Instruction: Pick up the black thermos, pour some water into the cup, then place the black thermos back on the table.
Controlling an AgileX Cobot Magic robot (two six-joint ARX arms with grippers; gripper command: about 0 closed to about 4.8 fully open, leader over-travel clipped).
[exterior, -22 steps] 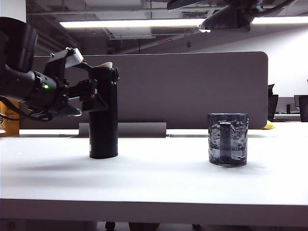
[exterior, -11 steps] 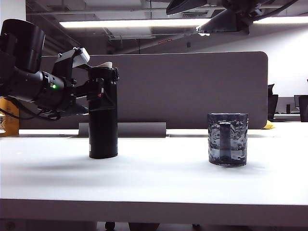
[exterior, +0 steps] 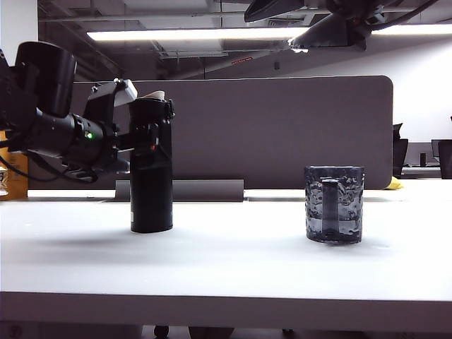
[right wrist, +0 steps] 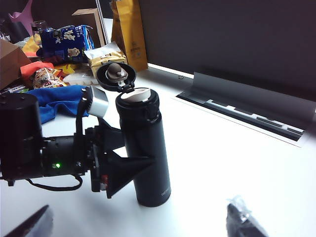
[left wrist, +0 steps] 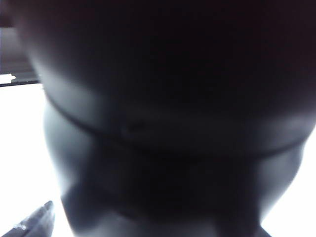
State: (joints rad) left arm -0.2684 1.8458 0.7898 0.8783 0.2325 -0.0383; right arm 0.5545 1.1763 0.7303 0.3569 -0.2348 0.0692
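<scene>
The black thermos (exterior: 151,176) stands upright on the white table (exterior: 226,261) at the left, its flip lid open and its pale spout showing (right wrist: 136,95). My left gripper (exterior: 148,138) is open, with its jaws on either side of the thermos's upper body. In the left wrist view the thermos (left wrist: 168,98) fills the frame, and one fingertip (left wrist: 39,219) shows beside it. The cup (exterior: 335,203), a dark dimpled glass mug, stands apart to the right with its handle facing the front. My right gripper (right wrist: 143,227) hangs open above the table, holding nothing.
A grey-brown partition (exterior: 282,127) runs behind the table, with a cable slot (right wrist: 247,111) at its foot. Beyond the left arm lie a blue cloth (right wrist: 54,98), snack bags (right wrist: 64,42) and a yellow bag (right wrist: 129,32). The right arm's dark links (exterior: 332,21) hang overhead.
My left arm has pushed further right, bringing its open jaws deeper around the thermos. The thermos, the cup and the right arm have stayed where they were.
</scene>
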